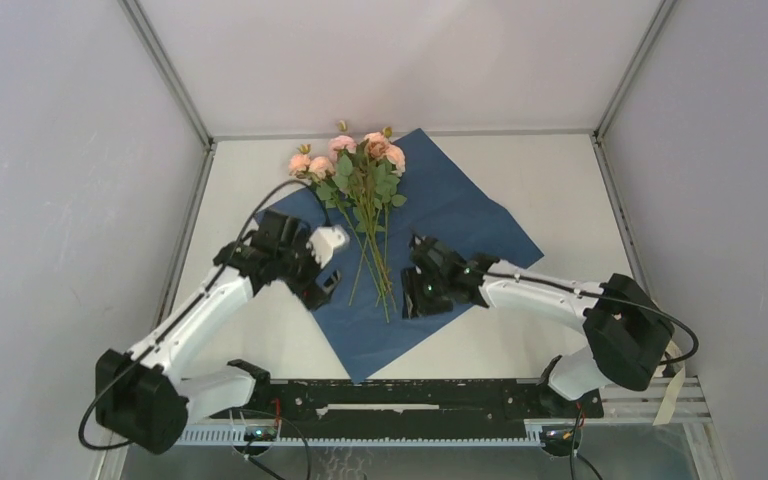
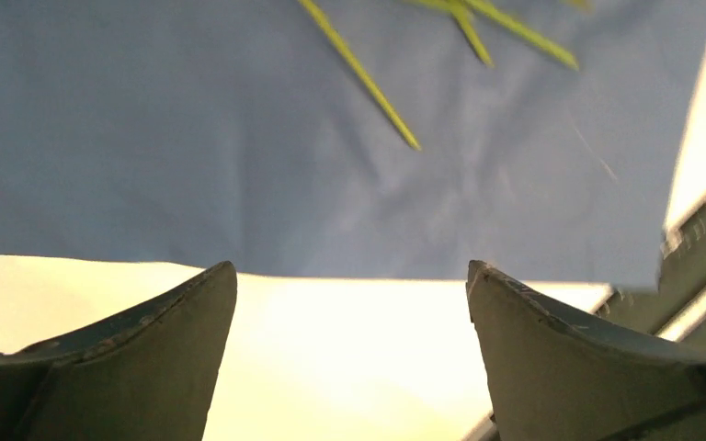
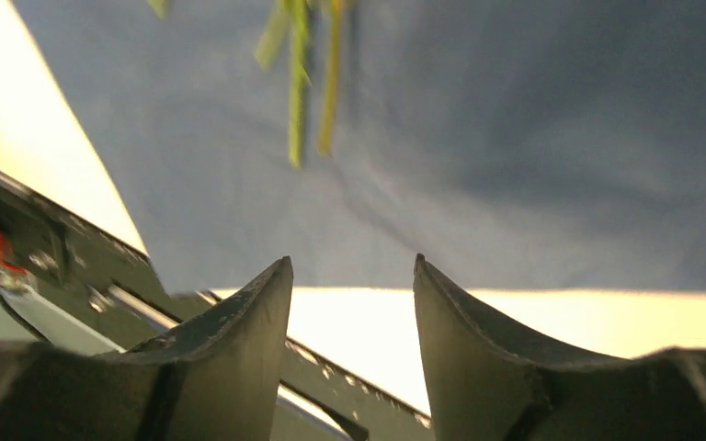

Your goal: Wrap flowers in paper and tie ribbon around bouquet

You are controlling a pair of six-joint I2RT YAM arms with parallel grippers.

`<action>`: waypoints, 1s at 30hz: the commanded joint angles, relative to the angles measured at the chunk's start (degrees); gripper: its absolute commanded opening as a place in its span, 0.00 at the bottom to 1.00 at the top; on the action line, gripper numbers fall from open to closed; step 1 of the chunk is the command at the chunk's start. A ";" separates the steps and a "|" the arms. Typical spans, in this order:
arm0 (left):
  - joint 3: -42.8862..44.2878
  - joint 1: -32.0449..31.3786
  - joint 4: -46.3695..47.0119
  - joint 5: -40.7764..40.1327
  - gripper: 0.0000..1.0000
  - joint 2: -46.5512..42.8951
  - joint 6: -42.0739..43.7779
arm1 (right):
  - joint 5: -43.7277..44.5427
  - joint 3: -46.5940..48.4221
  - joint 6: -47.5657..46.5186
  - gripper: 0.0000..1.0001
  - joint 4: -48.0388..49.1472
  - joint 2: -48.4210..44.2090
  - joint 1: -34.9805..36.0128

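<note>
The left gripper [image 2: 349, 271] has its jaws spread wide with nothing between them, poised at the left edge of the paper [image 1: 460, 210]. The right gripper [image 3: 352, 262] has its jaws parted and empty, over the near-right part of the paper, just beside the stem ends. The paper lies flat on the table [image 1: 560, 180], navy face up. The flowers [image 1: 360, 165] lie on the paper, blooms at its far corner and stems toward its near corner.

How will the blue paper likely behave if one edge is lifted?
Probably floppy: the paper looks thin, lying flat with soft creases. It likely slides easily on the smooth table. The flowers lying on it may roll off.
</note>
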 commanded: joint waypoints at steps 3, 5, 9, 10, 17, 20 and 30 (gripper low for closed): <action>-14.36 -7.26 -5.34 12.26 1.00 -15.21 15.80 | -2.64 -13.14 16.28 0.65 9.32 -4.54 7.25; -15.82 -9.32 -5.58 15.68 1.00 -16.97 17.53 | -2.87 -13.79 18.84 0.66 13.10 -2.04 9.81; -21.07 -16.06 0.32 8.70 1.00 -17.80 19.25 | -2.09 -14.27 23.61 0.67 19.10 2.73 12.96; -22.90 -18.96 2.95 5.24 1.00 -18.04 19.94 | -2.22 -14.44 24.73 0.66 20.87 3.71 13.48; -30.83 -30.06 11.58 -3.75 1.00 -18.50 24.52 | -6.70 -14.66 29.79 0.65 34.30 9.35 13.57; -32.62 -30.78 12.65 -2.38 1.00 -19.60 27.64 | -5.99 -14.66 30.27 0.63 36.15 9.05 12.88; -38.68 -35.95 26.67 -9.50 0.97 -20.15 31.09 | -7.42 -14.68 29.74 0.61 37.16 9.79 9.95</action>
